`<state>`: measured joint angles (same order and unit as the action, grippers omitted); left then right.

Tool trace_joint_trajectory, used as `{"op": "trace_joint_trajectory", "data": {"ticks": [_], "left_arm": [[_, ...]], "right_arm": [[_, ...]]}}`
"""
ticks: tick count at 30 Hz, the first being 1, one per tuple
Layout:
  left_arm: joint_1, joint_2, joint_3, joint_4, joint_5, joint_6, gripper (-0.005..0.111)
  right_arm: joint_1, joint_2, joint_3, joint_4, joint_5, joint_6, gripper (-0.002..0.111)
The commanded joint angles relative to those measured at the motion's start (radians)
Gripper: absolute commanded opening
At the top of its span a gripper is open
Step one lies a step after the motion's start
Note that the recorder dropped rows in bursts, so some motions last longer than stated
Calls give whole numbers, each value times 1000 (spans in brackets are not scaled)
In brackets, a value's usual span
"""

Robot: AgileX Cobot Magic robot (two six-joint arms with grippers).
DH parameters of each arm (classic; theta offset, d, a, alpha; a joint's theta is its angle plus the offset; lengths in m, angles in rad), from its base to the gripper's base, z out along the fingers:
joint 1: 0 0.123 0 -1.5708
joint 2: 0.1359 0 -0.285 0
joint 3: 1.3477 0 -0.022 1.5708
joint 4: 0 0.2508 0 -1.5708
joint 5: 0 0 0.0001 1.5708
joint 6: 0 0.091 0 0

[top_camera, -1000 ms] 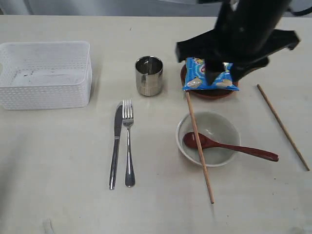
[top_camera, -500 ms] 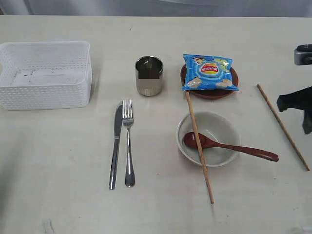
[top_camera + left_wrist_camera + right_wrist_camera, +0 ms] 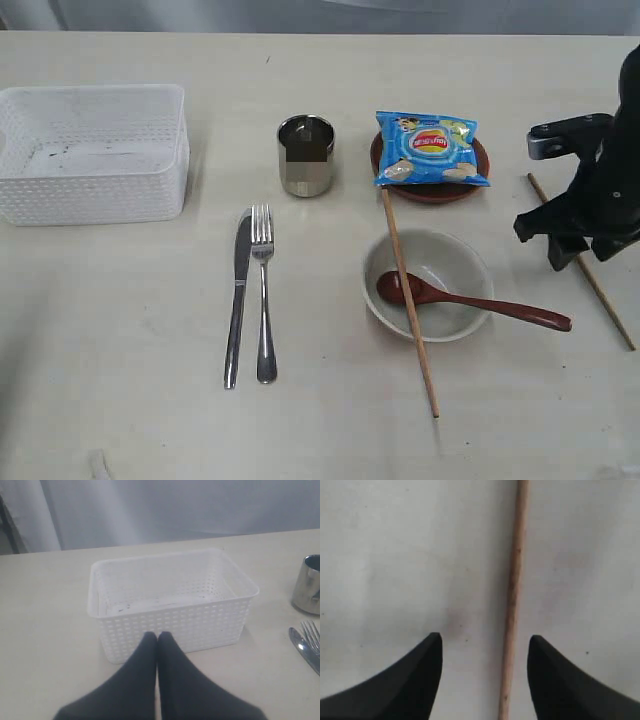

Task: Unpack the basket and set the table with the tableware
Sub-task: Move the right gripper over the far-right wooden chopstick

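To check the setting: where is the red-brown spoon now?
In the exterior view, the red-brown spoon lies right of centre, head inside the cream round bowl, handle sticking out to the right; a thin wooden chopstick crosses it.

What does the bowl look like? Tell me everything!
The bowl is round, cream-coloured and smooth, maybe ceramic. It stands upright on the table. A red-brown spoon rests inside it, with its handle sticking out over the rim. A wooden chopstick lies across the bowl's rim and over the spoon. Nothing else is in the bowl.
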<state>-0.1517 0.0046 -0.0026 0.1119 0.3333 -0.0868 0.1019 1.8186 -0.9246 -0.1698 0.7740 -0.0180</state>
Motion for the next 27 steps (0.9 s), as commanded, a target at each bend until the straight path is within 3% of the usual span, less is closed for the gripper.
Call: {"op": "trace_joint_trajectory", "data": {"ticks": [1, 4, 6, 8, 10, 27], "left_arm": [[3, -5, 3, -11, -7, 2, 0], [3, -5, 3, -11, -7, 2, 0], [3, -5, 3, -11, -7, 2, 0], [3, -5, 3, -11, -7, 2, 0], [3, -5, 3, -11, -7, 2, 0], [3, -5, 3, -11, -7, 2, 0]], "right_arm": [[-7, 74, -32, -116, -14, 7, 50], [-7, 132, -44, -129, -36, 18, 49], [-7, 178, -44, -124, -32, 2, 39], [-7, 220, -44, -124, -20, -2, 14], [-7, 231, -44, -124, 5, -18, 0], [-4, -39, -74, 75, 102, -37, 0]]}}
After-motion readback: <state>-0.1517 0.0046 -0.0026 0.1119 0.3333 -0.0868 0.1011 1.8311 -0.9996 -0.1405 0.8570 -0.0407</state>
